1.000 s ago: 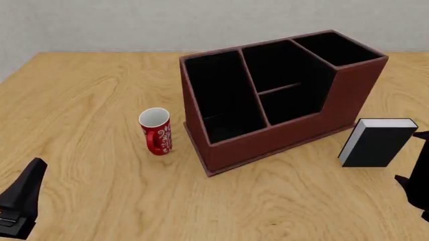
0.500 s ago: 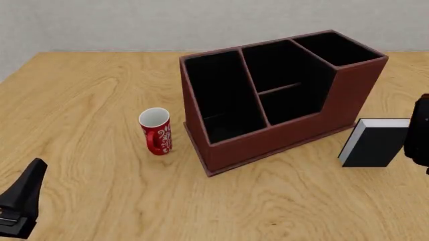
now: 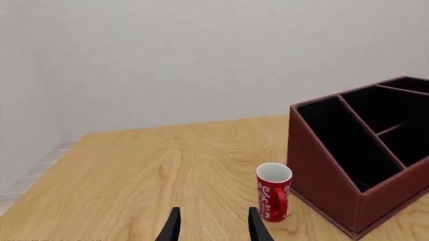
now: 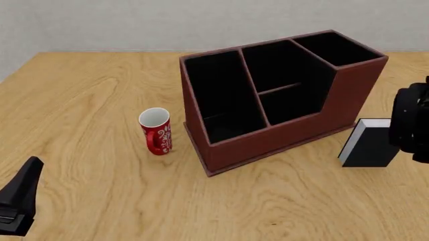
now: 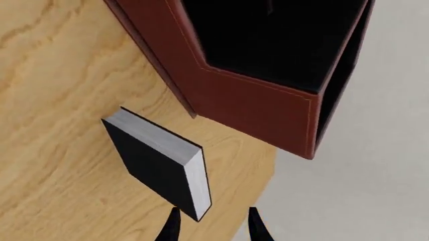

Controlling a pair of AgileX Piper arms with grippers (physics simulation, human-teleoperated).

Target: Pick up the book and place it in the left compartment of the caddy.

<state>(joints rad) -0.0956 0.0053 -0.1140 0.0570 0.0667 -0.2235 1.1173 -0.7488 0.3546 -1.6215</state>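
The black book (image 4: 365, 149) with a white page edge stands on the table just right of the dark red-brown caddy (image 4: 268, 143). The caddy's left compartment (image 4: 224, 100) is long, black-lined and holds nothing. My right arm (image 4: 410, 123) hangs over the book's right end and hides it. In the right wrist view the right gripper (image 5: 211, 228) is open, with its fingertips beside a corner of the book (image 5: 150, 160) and no contact showing. My left gripper (image 3: 213, 228) is open and empty, low at the front left (image 4: 17, 201), well short of the caddy (image 3: 355, 165).
A red-and-white patterned mug (image 4: 155, 131) stands upright just left of the caddy; it also shows in the left wrist view (image 3: 274, 199). The table's back edge (image 5: 258, 201) lies behind the book. A grey wall backs the table.
My right arm has moved from the lower right edge of the front view forward and up, and now covers the book's right end. My left gripper has shifted slightly left. The book, mug and caddy have not moved.
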